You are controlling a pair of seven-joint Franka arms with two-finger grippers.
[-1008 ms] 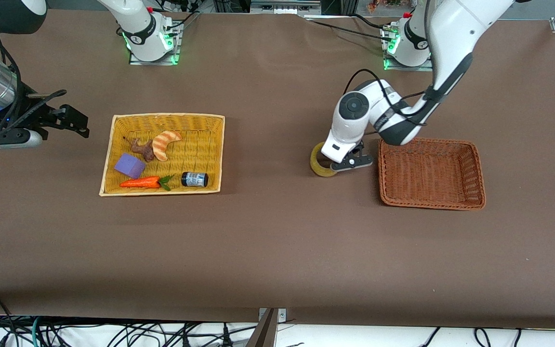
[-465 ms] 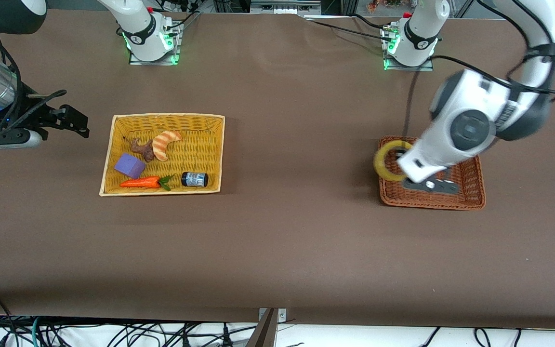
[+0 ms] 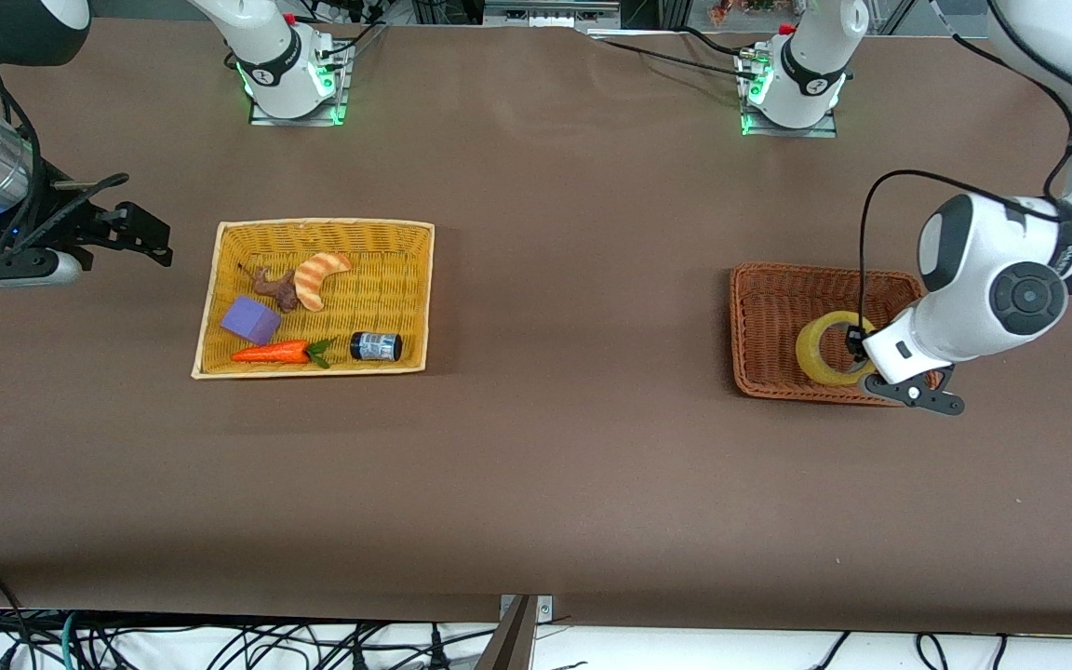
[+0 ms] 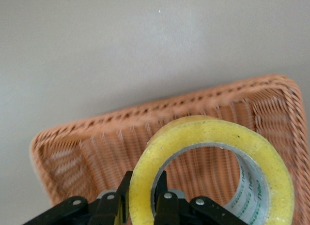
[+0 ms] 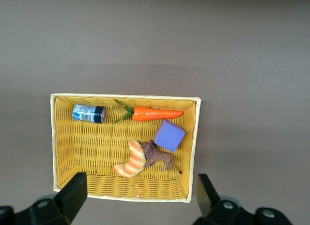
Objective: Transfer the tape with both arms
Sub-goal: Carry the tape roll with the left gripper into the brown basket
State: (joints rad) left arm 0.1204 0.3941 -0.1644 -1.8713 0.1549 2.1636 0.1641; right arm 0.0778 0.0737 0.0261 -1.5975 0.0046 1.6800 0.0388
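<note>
The left tool [image 3: 874, 370], clamped on the tape [image 3: 826, 348], has swung within a second from the counter [image 3: 555, 465] beside the brown basket [image 3: 764, 312] to over its inside; release looks next. The right tool [image 5: 140, 198] waits, fingers apart, above the yellow basket [image 3: 406, 242] of toys.

From high across the brown paper-covered desk [image 3: 536, 465] we are facing both arm bases. Our left wrist camera is looking down, close, into the reddish-brown wicker basket [image 4: 87, 147] [image 3: 769, 307]; our right wrist camera is looking down from higher over the yellow woven tray [image 5: 63, 152] [image 3: 406, 279]. Both containers are also showing in the front view.
</note>
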